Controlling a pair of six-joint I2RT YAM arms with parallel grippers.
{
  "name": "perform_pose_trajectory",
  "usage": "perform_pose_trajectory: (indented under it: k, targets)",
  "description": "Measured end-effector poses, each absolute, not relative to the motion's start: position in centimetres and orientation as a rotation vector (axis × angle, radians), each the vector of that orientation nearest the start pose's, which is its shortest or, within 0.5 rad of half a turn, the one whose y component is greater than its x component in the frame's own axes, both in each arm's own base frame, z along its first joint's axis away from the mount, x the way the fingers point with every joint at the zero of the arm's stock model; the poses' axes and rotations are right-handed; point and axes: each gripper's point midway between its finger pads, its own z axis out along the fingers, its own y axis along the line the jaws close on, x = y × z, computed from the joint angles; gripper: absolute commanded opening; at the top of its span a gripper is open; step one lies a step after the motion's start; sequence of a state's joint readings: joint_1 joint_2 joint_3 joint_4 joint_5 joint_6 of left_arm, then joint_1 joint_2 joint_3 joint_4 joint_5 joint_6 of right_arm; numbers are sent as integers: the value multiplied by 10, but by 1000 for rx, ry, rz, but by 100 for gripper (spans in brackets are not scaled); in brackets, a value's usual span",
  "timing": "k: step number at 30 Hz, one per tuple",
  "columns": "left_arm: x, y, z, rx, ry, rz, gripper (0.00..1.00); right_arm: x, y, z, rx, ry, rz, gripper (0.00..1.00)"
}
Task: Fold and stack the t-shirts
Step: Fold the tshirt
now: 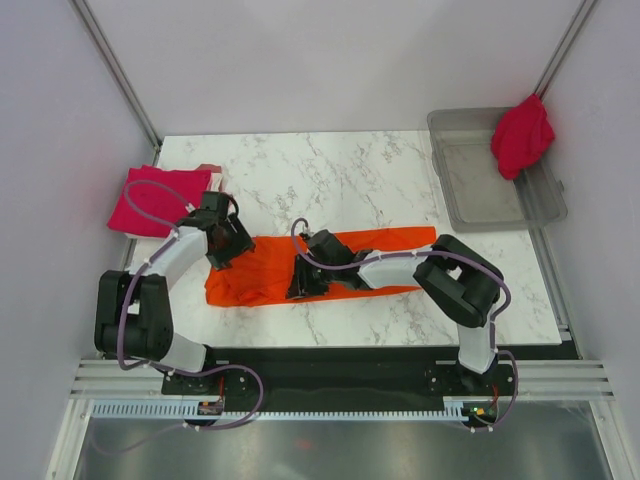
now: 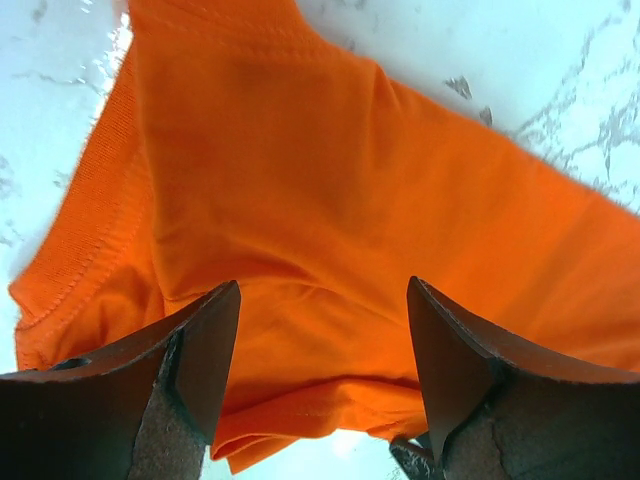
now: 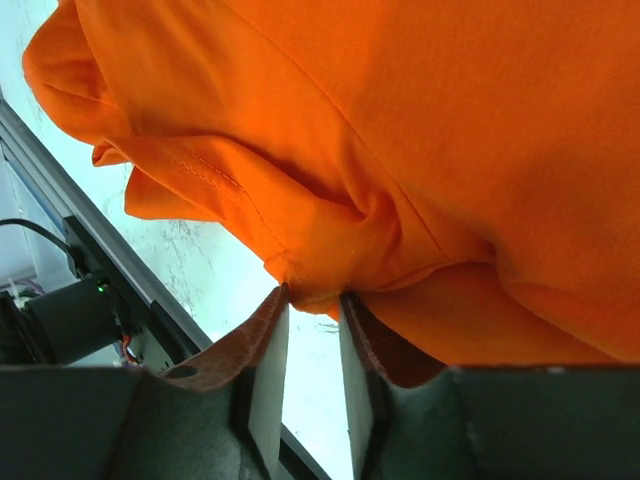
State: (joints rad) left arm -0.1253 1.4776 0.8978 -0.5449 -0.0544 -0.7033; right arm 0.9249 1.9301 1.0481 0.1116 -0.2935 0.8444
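Note:
The bright orange t-shirt (image 1: 375, 258) lies stretched across the middle of the marble table (image 1: 340, 165). My left gripper (image 1: 226, 246) is open over its left end; in the left wrist view the orange cloth (image 2: 330, 190) lies between and beyond the spread fingers (image 2: 200, 350). My right gripper (image 1: 304, 282) is at the shirt's front edge. Its fingertips (image 3: 277, 300) are closing at a bunched fold of orange cloth (image 3: 330, 270). A folded crimson t-shirt (image 1: 155, 200) lies at the table's left edge, with pale pink cloth (image 1: 209, 168) showing behind it.
A clear grey plastic bin (image 1: 480, 185) stands at the back right, with another crimson t-shirt (image 1: 522, 135) draped over its far corner. The black rail (image 3: 110, 270) at the table's near edge shows close to the right gripper.

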Motion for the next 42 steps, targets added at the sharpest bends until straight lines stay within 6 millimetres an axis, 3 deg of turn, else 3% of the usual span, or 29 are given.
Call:
perform_pose_trajectory:
  k: [5, 9, 18, 19, 20, 22, 23, 24, 29, 36, 42]
  targets:
    - [300, -70, 44, -733, 2633, -181, 75, 217, 417, 25, -250, 2622, 1087, 16]
    - [294, -70, 21, -745, 2709, -136, 75, 218, 417, 25, -243, 2620, 1077, 0]
    - [299, -71, 21, -752, 2714, -136, 75, 213, 400, 37, -247, 2627, 1030, 0]
    - [299, -71, 21, -752, 2714, -135, 75, 213, 398, 41, -248, 2620, 1035, 2]
    - [299, -71, 21, -752, 2714, -134, 75, 213, 395, 44, -250, 2617, 1039, 14]
    - [299, -71, 21, -753, 2714, -133, 74, 214, 387, 47, -247, 2621, 1036, 22]
    - [299, -70, 21, -753, 2714, -132, 74, 217, 382, 47, -247, 2628, 1025, 37]
    - [299, -70, 21, -753, 2714, -131, 74, 218, 376, 46, -240, 2641, 1010, 45]
    - [299, -70, 21, -753, 2712, -127, 74, 222, 353, 33, -242, 2695, 910, 62]
    - [298, -69, 23, -750, 2703, -131, 75, 220, 338, 45, -293, 2683, 838, 57]
    - [294, -66, 39, -739, 2648, -144, 76, 241, 312, 63, -283, 2613, 716, 53]
